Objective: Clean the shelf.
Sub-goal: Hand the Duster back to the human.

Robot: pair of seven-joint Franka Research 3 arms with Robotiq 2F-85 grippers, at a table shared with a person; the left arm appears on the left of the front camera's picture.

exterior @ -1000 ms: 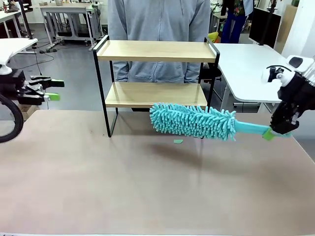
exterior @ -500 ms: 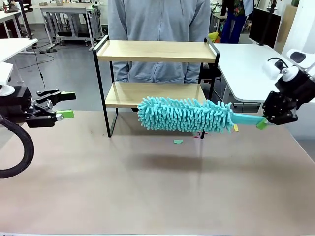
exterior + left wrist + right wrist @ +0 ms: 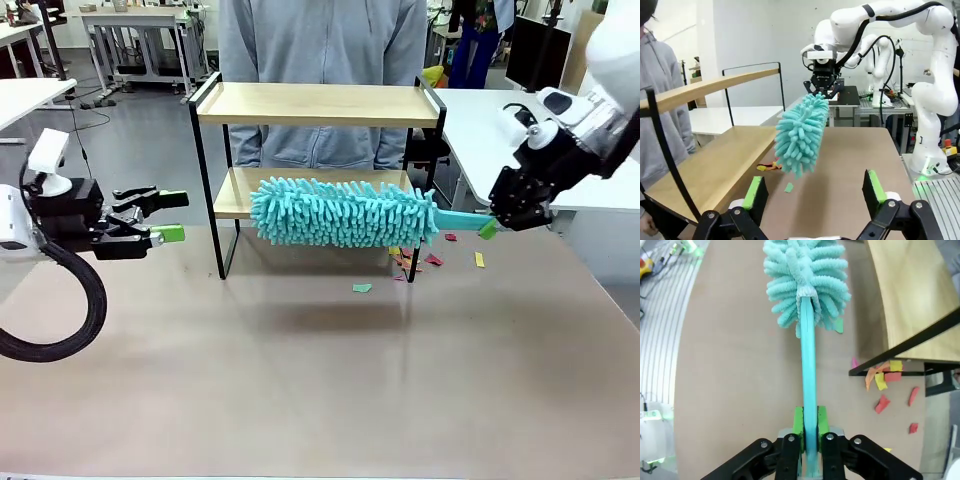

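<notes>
Front view: right tool (image 3: 487, 229), reaching leftward, clamps the fluffy turquoise microfibre duster (image 3: 345, 212) level before the two-tier wood-and-black-frame shelf (image 3: 318, 105); left tool (image 3: 172, 217) hovers, jaws spread wide.

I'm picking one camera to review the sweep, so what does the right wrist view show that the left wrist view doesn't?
Right wrist alone: the right gripper shut on the duster's handle, seen close, and a scatter of paper scraps beside the shelf foot. Left wrist alone: the open left gripper, the shelf's top board, the person's sleeve. Both: duster, lower board, brown table.
</notes>
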